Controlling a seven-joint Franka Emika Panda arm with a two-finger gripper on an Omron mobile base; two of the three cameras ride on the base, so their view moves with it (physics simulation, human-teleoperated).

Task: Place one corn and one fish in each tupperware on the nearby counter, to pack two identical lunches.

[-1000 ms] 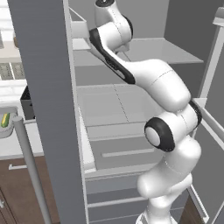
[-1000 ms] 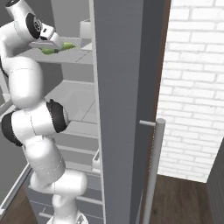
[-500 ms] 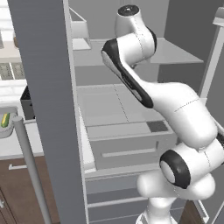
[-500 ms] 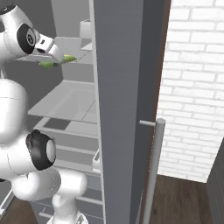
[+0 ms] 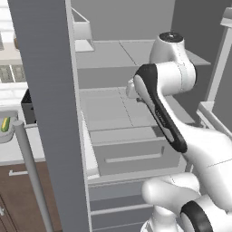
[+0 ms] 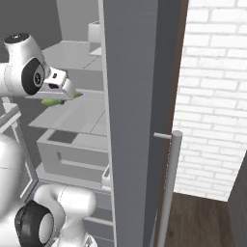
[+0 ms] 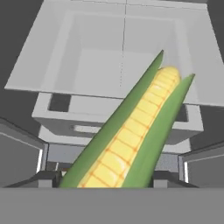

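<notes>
A corn (image 7: 131, 140) with yellow kernels and green husk leaves runs up from between my fingertips (image 7: 47, 178), and my gripper (image 7: 107, 181) is shut on it. In the right base view my gripper (image 6: 60, 92) hangs in front of the open fridge's middle shelf, with the green corn (image 6: 54, 102) under it. At the far left, one grey tupperware (image 5: 9, 134) sits on the pale counter (image 5: 18, 152) with another corn (image 5: 4, 123) in it. The fish is out of view.
The open fridge has grey shelves (image 5: 113, 113) and a drawer (image 7: 118, 118) below the hand. Its grey door (image 6: 137, 120) with a bar handle (image 6: 169, 183) stands close on the right, before a white brick wall (image 6: 217, 96). A dark box (image 5: 28, 108) stands on the counter.
My arm has swung down from the top shelf level, and the corn in my gripper has come lower, to the middle shelf height. The base has not moved.
</notes>
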